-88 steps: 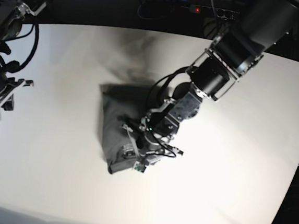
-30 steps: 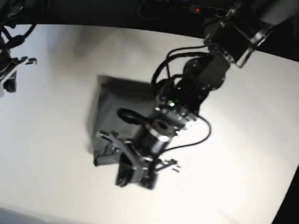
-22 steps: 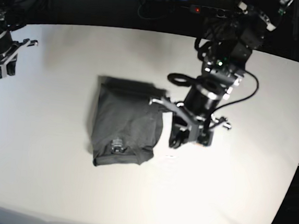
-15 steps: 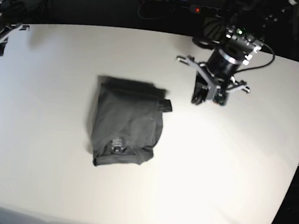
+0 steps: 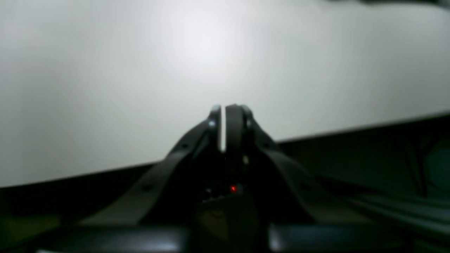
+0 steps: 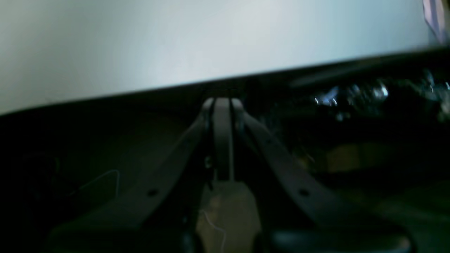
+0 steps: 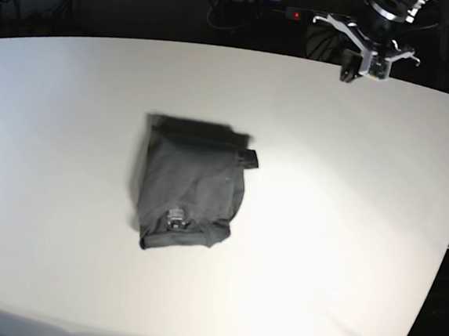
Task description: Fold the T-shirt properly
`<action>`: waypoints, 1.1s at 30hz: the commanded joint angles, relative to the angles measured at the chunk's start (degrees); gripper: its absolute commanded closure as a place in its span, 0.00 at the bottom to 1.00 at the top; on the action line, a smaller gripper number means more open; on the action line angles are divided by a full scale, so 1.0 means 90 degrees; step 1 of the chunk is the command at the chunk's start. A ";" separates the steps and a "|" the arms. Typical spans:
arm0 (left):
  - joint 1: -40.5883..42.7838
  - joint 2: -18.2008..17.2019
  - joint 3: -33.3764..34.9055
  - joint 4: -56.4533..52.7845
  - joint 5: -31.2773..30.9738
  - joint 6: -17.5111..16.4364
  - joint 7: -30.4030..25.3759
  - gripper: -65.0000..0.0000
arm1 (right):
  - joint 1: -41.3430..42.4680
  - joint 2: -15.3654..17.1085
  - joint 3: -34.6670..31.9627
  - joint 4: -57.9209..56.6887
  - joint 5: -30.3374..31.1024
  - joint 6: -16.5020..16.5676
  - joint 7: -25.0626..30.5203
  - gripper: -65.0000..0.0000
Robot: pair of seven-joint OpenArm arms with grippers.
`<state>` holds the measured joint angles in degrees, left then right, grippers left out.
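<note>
Left gripper [image 7: 366, 64] has pulled back to the top right edge, jaws pressed together on nothing; right gripper [image 6: 222, 105] has left for the upper-left corner, likewise closed and empty. The T-shirt [image 7: 190, 185] lies folded at table [image 7: 345, 226] centre, long axis top-to-bottom, well apart from both.

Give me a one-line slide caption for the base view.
Folded dark grey T-shirt lies alone on the white table; left gripper sits at the far edge, jaws shut.

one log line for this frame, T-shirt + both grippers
T-shirt: folded, lying free mid-table | left gripper: shut, empty, at far edge | right gripper: shut, empty, off table
</note>
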<state>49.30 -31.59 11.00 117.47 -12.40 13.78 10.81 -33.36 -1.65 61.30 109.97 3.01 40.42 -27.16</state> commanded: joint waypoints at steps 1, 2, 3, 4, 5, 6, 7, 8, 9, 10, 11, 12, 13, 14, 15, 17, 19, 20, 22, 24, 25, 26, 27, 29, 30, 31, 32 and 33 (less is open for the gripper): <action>0.0242 -0.0148 -0.0143 0.0091 0.0055 0.0076 -0.0209 0.97 | -0.0078 0.0051 0.0227 0.0084 0.0013 -0.0047 0.0121 1.00; 0.0437 -0.0216 -0.0202 0.0081 0.0035 0.0076 -0.0229 0.97 | -0.0078 0.0022 0.0403 0.0084 -0.0075 -0.0047 0.0121 1.00; 0.0613 -0.0245 -0.0222 0.0081 0.0035 0.0076 -0.0229 0.97 | -0.0068 0.0012 0.0510 0.0074 -0.0280 -0.0047 0.0121 1.00; 0.0779 -0.0255 -0.0231 0.0081 0.0045 0.0076 -0.0239 0.97 | -0.0039 -0.0017 0.0598 0.0064 -0.0534 -0.0047 0.0121 1.00; 0.0916 -0.0265 -0.0241 0.0081 0.0055 0.0076 -0.0239 0.97 | -0.0029 -0.0085 0.0667 0.0054 -0.0739 -0.0047 0.0121 1.00; 0.1043 -0.0275 -0.0241 0.0071 0.0064 0.0076 -0.0239 0.97 | -0.0029 -0.0173 0.0754 0.0015 -0.0896 -0.0047 0.0131 1.00; 0.1150 -0.0275 -0.0241 0.0052 0.0064 0.0076 -0.0239 0.97 | -0.0019 -0.0212 0.0833 -0.0024 -0.1013 -0.0047 0.0141 1.00; 0.1277 -0.0275 -0.0241 0.0032 0.0064 0.0076 -0.0239 0.97 | -0.0019 -0.0232 0.0891 -0.0082 -0.1140 -0.0047 0.0141 1.00; 0.1414 -0.0314 -0.0241 0.0022 0.0064 0.0076 -0.0239 0.97 | -0.0019 -0.0232 0.0940 -0.0161 -0.1296 -0.0047 0.0141 1.00; 0.1531 -0.0402 -0.0241 0.0022 0.0064 0.0076 -0.0229 0.97 | -0.0019 -0.0232 0.1008 -0.0249 -0.1482 -0.0047 0.0141 1.00; 0.1668 -0.0470 -0.0241 0.0022 0.0055 0.0095 -0.0219 0.97 | -0.0019 -0.0232 0.1057 -0.0346 -0.1638 -0.0047 0.0141 1.00; 0.1844 -0.0519 -0.0241 0.0012 0.0055 0.0105 -0.0219 0.97 | -0.0019 -0.0222 0.1116 -0.0463 -0.1775 -0.0047 0.0160 1.00; 0.2000 -0.0538 -0.0251 -0.0017 0.0055 0.0115 -0.0219 0.97 | -0.0019 -0.0212 0.1174 -0.0639 -0.1853 -0.0047 0.0268 1.00; 0.2137 -0.0538 -0.0290 -0.0066 0.0055 0.0124 -0.0229 0.97 | -0.0029 -0.0212 0.1233 -0.0825 -0.1902 -0.0047 0.0483 1.00; 0.2312 -0.0529 -0.0417 -0.0075 0.0064 0.0124 -0.0200 0.97 | -0.0029 -0.0212 0.1311 -0.1030 -0.2009 -0.0047 0.0746 1.00; 0.2566 -0.0490 -0.0661 -0.0212 0.0035 0.0124 -0.0229 0.97 | -0.0010 -0.0251 0.1399 -0.1411 -0.2380 -0.0047 0.1264 1.00; 0.2791 -0.0480 -0.0837 -0.0329 0.0025 0.0124 -0.0229 0.97 | 0.0137 -0.0251 0.1497 -0.1772 -0.2664 -0.0047 0.1655 1.00; 0.2856 -0.0480 -0.0896 -0.0398 0.0025 0.0124 -0.0229 0.97 | 0.0196 -0.0251 0.1585 -0.1987 -0.2800 -0.0047 0.1792 1.00; 0.2856 -0.0470 -0.0944 -0.0622 0.0016 0.0124 -0.0229 0.97 | 0.0313 -0.0222 0.1780 -0.2427 -0.3015 -0.0047 0.2124 1.00; 0.2856 -0.0470 -0.0935 -0.0964 0.0016 0.0105 -0.0229 0.97 | 0.0459 -0.0212 0.1917 -0.2886 -0.3435 -0.0047 0.2563 1.00; 0.2856 -0.0470 -0.0925 -0.1150 0.0016 0.0095 -0.0239 0.97 | 0.0547 -0.0212 0.2005 -0.3130 -0.3679 -0.0047 0.2788 1.00; 0.2856 -0.0441 -0.0925 -0.1384 0.0016 0.0095 -0.0239 0.97 | 0.0625 -0.0202 0.2122 -0.3394 -0.3885 -0.0047 0.3022 1.00; 0.2856 -0.0363 -0.0925 -0.1609 0.0016 0.0076 -0.0239 0.97 | 0.0684 -0.0173 0.2210 -0.3619 -0.4070 -0.0047 0.3247 1.00; 0.2856 -0.0236 -0.0944 -0.2117 0.0016 0.0066 -0.0249 0.97 | 0.0831 -0.0105 0.2376 -0.4117 -0.4490 -0.0047 0.3657 1.00; 0.2856 -0.0206 -0.0944 -0.2371 0.0016 0.0066 -0.0249 0.97 | 0.0918 -0.0085 0.2464 -0.4380 -0.4676 -0.0047 0.3804 1.00; 0.2752 -0.0177 -0.0925 -0.2596 0.0016 0.0066 -0.0249 0.97 | 0.1016 -0.0027 0.2562 -0.4654 -0.4832 -0.0047 0.3931 1.00; 0.2566 -0.0148 -0.0925 -0.2840 0.0016 0.0056 -0.0249 0.97 | 0.1104 0.0071 0.2634 -0.4937 -0.5047 -0.0047 0.4048 1.00; 0.2400 -0.0089 -0.0925 -0.3094 0.0016 0.0007 -0.0249 0.97 | 0.1202 0.0159 0.2634 -0.5260 -0.5291 -0.0047 0.4126 1.00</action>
<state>70.11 -31.88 2.90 88.66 -12.69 13.43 9.74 -21.93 -1.06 82.76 61.41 -45.23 40.45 9.28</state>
